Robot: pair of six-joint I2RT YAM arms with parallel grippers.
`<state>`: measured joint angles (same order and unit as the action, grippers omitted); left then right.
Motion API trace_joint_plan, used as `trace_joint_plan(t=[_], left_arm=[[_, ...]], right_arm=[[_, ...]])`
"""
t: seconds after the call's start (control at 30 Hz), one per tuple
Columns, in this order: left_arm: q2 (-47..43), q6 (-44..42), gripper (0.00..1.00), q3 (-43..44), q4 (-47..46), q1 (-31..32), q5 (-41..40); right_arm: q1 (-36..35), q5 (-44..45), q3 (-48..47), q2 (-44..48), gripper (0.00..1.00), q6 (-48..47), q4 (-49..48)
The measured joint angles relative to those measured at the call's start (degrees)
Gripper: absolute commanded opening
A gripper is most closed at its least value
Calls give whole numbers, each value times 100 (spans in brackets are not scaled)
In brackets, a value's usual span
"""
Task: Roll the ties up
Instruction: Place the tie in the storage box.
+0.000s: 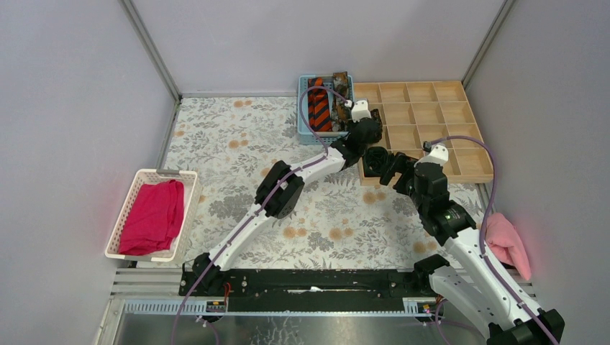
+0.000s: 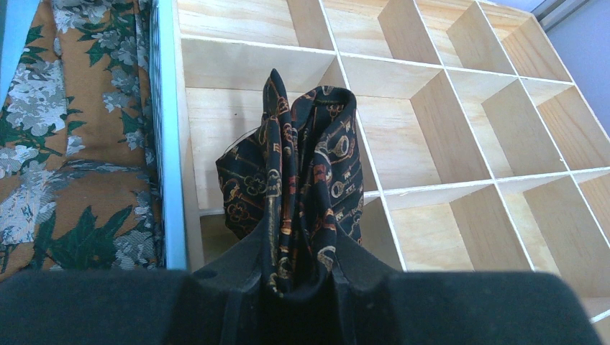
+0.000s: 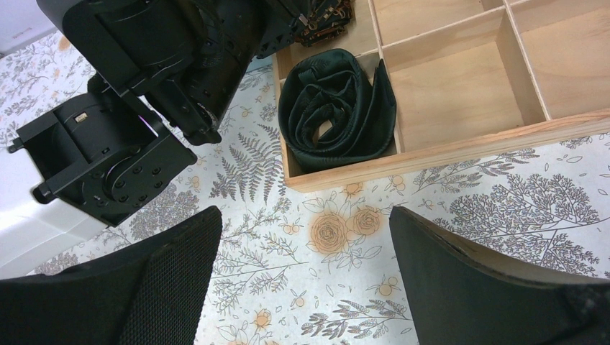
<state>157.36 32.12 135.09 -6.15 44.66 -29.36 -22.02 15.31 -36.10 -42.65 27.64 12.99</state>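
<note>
Two ties are already coiled, and one of them is in hand: a dark patterned tie [image 2: 298, 172], black with gold and rust figures, is pinched as a loose upright bundle in the left gripper [image 2: 296, 267]. The jaws are clamped on the bundle's lower part, and the rest of it stands out ahead of the fingertips. It hangs over a cell in the left column of the wooden tray [image 2: 446, 187], just right of the blue basket [image 2: 169, 144] wall. Whether it touches the cell floor cannot be told.

Ahead of the right gripper [image 3: 306, 280] lies the black tie [image 3: 334, 108], a flat coil in the tray's near corner cell, the one next to the held bundle's. That gripper holds nothing; its fingers are spread wide over the flowered table [image 3: 460, 215], just short of the tray's front wall.

To the left of the left gripper, an orange-and-black striped tie [image 1: 319, 108] lies in the blue basket, not rolled. Well off to either side are a magenta cloth [image 1: 152, 215] in a white basket [image 1: 137, 176] and a pink cloth [image 1: 507, 241].

The step looks like stowing — setting the rolled tie into its cell. The next move would call for lowering it until the walls hem it in, then parting the jaws slowly and lifting straight out, or the loose coil may spring open.
</note>
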Motion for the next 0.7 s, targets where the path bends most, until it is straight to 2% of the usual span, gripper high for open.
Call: trace_joint_plan(t=[0.37,0.7], left_arm=[[-22,339,44,20,391,-37,319],[-229,374,55,-251,485,-35,560]], right_arm=[[0,-2,-39,-129,96,-66,0],[0,-192,-48,-334,97,-33,-59]])
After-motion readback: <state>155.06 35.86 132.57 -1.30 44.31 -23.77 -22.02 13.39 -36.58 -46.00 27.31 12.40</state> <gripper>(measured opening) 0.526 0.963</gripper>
